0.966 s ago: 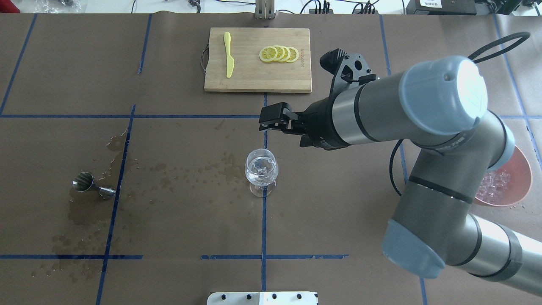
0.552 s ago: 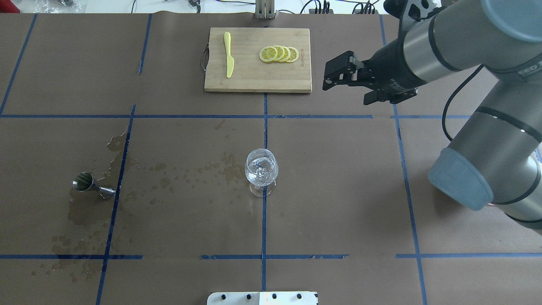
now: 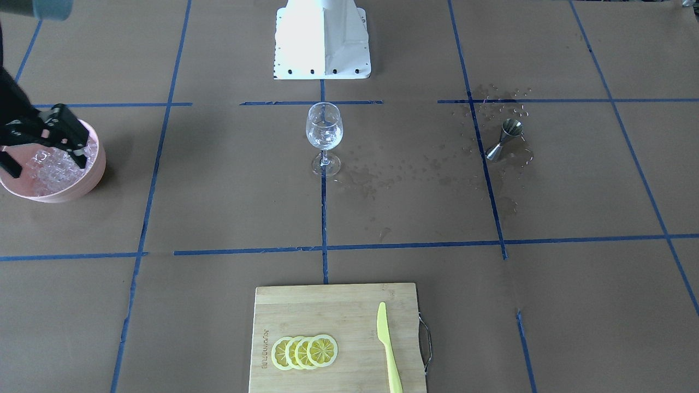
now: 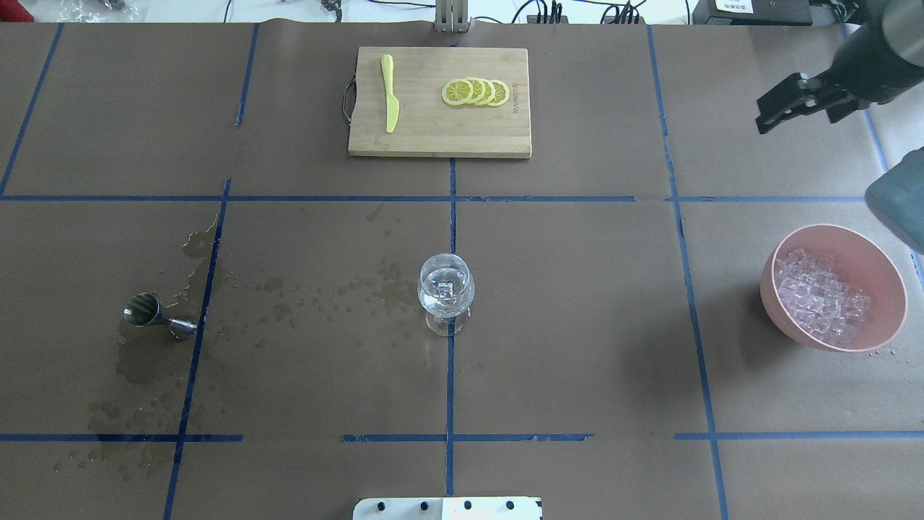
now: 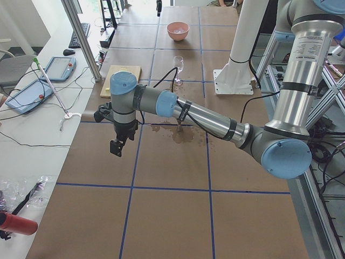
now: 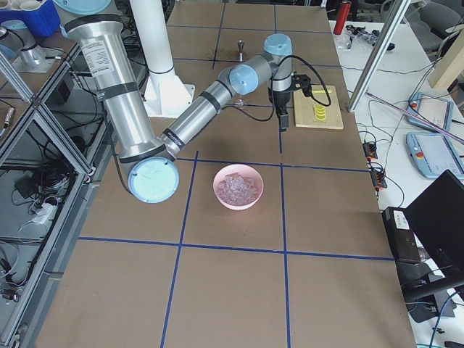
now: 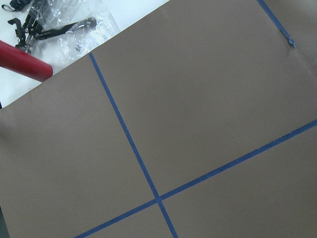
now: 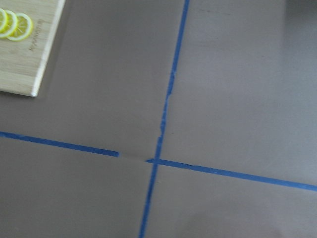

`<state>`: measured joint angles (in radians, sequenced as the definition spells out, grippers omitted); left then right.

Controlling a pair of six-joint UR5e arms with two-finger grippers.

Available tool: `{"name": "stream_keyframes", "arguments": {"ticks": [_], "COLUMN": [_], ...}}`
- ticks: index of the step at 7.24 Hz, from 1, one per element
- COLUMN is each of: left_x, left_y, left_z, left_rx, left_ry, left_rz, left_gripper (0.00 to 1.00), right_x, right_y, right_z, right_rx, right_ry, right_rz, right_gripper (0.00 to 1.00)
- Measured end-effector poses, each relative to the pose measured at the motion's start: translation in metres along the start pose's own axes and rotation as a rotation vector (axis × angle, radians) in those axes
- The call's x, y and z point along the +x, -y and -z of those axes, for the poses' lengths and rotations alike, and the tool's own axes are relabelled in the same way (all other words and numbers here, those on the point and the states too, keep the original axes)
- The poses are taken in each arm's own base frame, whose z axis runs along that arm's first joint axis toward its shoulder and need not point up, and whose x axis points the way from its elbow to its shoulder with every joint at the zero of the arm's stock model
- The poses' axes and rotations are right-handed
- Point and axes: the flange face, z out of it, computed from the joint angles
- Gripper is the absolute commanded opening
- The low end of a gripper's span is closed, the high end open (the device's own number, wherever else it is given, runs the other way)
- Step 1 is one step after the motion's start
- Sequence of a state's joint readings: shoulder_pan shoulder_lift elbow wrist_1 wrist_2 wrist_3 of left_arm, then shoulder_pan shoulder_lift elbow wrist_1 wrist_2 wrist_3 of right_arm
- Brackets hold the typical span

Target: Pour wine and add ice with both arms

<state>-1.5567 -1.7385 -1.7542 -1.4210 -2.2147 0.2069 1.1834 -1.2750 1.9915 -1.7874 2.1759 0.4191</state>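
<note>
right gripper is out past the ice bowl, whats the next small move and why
Probably draw the right gripper away to the side, past the pink bowl and out of the work area. It hangs beyond the bowl's far side over the table with nothing visible in it, the ice lies heaped in the bowl, and the wine glass already holds ice.
</note>
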Motion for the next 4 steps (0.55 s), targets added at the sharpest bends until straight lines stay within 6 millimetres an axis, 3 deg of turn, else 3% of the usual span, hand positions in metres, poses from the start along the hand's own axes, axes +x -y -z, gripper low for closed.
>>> {"name": "stream_keyframes", "arguments": {"ticks": [2,3,4], "left_x": [-0.016,-0.023,-0.029], "left_y": [-0.011,-0.018,-0.033], "left_z": [-0.023,-0.031,-0.043], "left_rx": [-0.046,-0.063,-0.082], "left_ry": [-0.011,-0.023,-0.059], "left_rz": [0.039,0.059,0.091], "left_gripper": [1.0,1.0,1.0], "right_x": [0.128,0.177,0.209], "right_y": [-0.005,-0.013,-0.023], "right_z": [-0.029,-0.04,-0.047], "right_rx": [-0.104,-0.134,-0.145], "right_ry": [0.013,0.021,0.024], "right_rz": [0.082,0.102,0.1], "right_gripper": [1.0,1.0,1.0]}}
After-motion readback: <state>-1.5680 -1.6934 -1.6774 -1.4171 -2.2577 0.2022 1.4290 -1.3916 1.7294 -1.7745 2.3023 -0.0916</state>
